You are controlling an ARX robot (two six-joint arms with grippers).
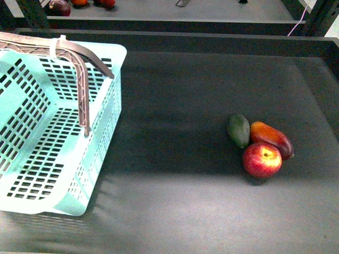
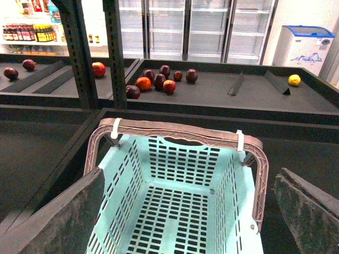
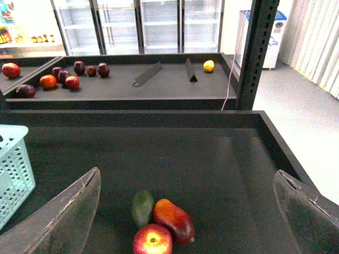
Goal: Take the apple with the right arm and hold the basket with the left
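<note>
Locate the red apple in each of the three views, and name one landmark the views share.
Front view: the apple lies right of centre, beside the mango and the green fruit.
Left wrist view: this apple is not in it.
Right wrist view: the apple lies nearest the camera, beside the mango.
Shared landmark: the teal basket, in all three.
</note>
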